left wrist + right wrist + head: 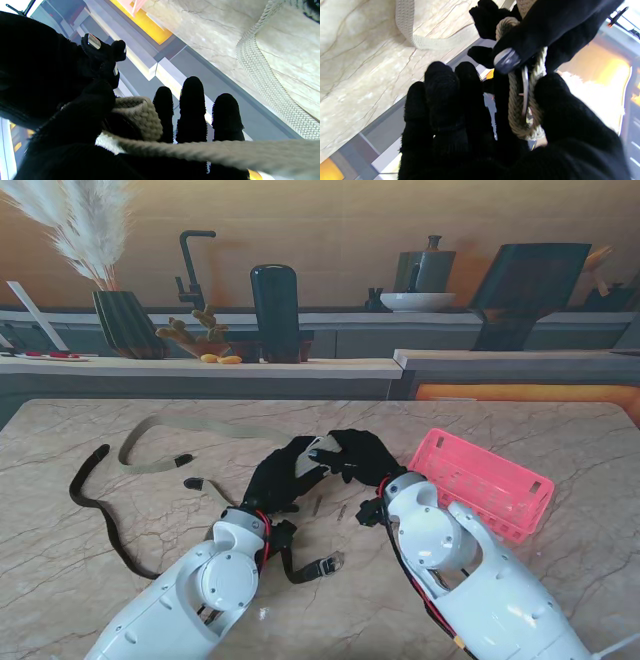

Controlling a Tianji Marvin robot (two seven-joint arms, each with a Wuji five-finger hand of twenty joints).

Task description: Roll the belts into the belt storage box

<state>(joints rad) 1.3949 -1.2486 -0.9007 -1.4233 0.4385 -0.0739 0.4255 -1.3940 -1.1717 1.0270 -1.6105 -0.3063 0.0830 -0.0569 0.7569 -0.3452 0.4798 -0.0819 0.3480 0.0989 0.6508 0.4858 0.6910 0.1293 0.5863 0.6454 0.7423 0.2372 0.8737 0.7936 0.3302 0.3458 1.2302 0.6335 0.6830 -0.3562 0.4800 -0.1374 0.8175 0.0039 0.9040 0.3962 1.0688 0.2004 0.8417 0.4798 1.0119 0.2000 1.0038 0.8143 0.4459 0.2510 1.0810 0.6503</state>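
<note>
- The left hand (278, 478) and the right hand (362, 455) meet above the middle of the marble worktop (560, 440), just left of the pink storage box (480, 483), both touching the same beige woven belt (180, 430).
- The right wrist view shows the belt's rolled end as a small coil (523, 100) pinched between right thumb and fingers (442, 95), with a left fingertip pressing on it.
- In the left wrist view the coil (140, 117) sits at the left thumb, and a strand of belt crosses the three straight left fingers (192, 110).
- The unrolled part of the beige belt trails away from the box and lies in a loop on the worktop.
- A black belt (95, 505) lies farther from the box, well left of the hands; what looks like its buckle end (320, 567) rests beside the left wrist, though the join is hidden.
- The box stands on the worktop to the right of the hands, apparently with no belt inside.
</note>
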